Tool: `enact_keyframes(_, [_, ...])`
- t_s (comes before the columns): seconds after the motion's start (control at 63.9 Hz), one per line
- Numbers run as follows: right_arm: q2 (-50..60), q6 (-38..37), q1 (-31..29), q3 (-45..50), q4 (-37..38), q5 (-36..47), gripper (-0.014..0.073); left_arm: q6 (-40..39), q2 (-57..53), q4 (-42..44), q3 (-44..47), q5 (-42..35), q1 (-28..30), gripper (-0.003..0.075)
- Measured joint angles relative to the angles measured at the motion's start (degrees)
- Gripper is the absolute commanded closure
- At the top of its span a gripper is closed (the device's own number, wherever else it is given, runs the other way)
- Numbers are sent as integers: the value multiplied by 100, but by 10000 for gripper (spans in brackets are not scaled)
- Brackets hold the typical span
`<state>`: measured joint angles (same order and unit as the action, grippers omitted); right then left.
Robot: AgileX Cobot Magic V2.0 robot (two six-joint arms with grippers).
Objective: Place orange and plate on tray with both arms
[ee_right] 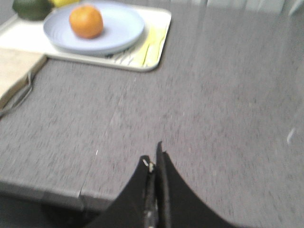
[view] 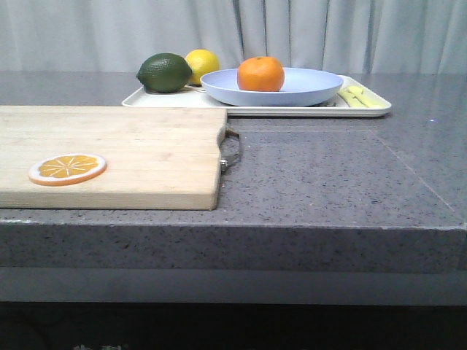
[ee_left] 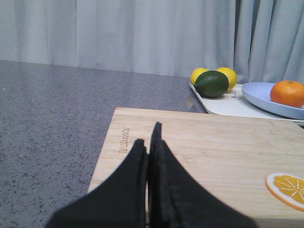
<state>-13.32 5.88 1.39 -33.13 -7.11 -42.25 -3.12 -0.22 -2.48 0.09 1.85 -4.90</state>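
Observation:
The orange (view: 260, 74) rests in the pale lavender-blue plate (view: 306, 95), and the plate lies on the cream-white tray (view: 175, 103) at the back of the table. The right wrist view shows the same: orange (ee_right: 86, 21), plate (ee_right: 118, 33), tray (ee_right: 159, 28). From the left wrist the orange (ee_left: 288, 93), plate (ee_left: 259, 95) and tray (ee_left: 223, 104) are far off. My left gripper (ee_left: 149, 135) is shut and empty over the wooden cutting board (ee_left: 213, 147). Near the table's front edge my right gripper (ee_right: 153, 159) is shut and empty. Neither arm shows in the front view.
A dark green lime (view: 165, 73) and a yellow lemon (view: 202, 65) sit on the tray's left end, yellow cutlery (view: 361, 96) on its right end. The cutting board (view: 131, 153) at front left carries an orange slice (view: 67, 169) and has a metal handle (view: 230, 152).

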Motion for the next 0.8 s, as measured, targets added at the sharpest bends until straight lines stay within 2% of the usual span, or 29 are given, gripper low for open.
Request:
enact_keyframes(0.203, [855, 0, 89, 2101, 13, 2363, 662, 0, 0, 0, 0, 0, 0, 738])
enact_keyframes(0.344, [1249, 0, 89, 3221, 13, 3526, 662, 0, 0, 0, 0, 0, 0, 738])
enact_keyframes(0.454, [1369, 0, 69, 3459, 13, 3873, 662, 0, 0, 0, 0, 0, 0, 738])
enact_keyframes(0.798, [1384, 0, -11, 3470, 13, 4039, 662, 0, 0, 0, 0, 0, 0, 738])
